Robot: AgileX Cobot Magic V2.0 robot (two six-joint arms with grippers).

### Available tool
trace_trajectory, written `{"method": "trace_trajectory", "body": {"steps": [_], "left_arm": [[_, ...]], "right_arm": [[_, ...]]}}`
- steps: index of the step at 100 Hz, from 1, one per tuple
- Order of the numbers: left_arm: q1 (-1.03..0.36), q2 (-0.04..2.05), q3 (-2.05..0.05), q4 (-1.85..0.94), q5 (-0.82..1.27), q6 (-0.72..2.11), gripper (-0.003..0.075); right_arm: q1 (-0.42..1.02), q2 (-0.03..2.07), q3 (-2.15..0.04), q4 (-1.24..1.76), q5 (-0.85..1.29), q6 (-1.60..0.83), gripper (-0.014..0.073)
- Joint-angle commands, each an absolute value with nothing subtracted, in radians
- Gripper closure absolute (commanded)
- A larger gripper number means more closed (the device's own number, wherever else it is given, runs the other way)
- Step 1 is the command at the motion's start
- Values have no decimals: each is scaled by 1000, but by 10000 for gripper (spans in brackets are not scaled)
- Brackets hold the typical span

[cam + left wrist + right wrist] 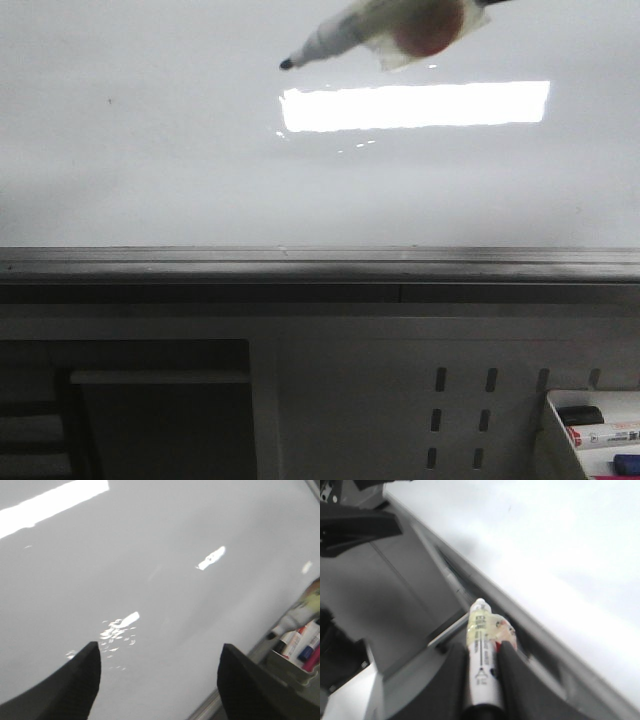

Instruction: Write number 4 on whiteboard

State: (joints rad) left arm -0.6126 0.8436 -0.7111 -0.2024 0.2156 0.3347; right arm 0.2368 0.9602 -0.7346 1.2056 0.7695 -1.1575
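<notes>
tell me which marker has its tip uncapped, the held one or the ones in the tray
The held marker, clamped in the right end effector: its bare black tip points at the whiteboard. The tray markers wear caps.

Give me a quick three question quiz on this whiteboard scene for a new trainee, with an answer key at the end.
1. True or false: the number 4 is already drawn on the whiteboard.
2. Which gripper holds the marker? A) left B) right
3. Fill in: the left gripper is ____, holding nothing.

Key:
1. False; the board shows only a light reflection.
2. B; the right gripper clamps the marker.
3. Open.
</notes>
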Motion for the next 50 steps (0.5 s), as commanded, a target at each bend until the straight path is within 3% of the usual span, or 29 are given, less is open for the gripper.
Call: {"method": "trace_trajectory", "body": {"steps": [1,20,50], "left_arm": [[-527,772,-692,-286,98,321,260],[-388,676,-615,-348,52,321,260],[-365,666,-602,-349,56,321,260]], "right_arm": [[238,925,-753,1294,696,-1211,643],[238,972,-753,1432,648,-1342,643],[283,1147,-851,1556,607,-1505,643]]}}
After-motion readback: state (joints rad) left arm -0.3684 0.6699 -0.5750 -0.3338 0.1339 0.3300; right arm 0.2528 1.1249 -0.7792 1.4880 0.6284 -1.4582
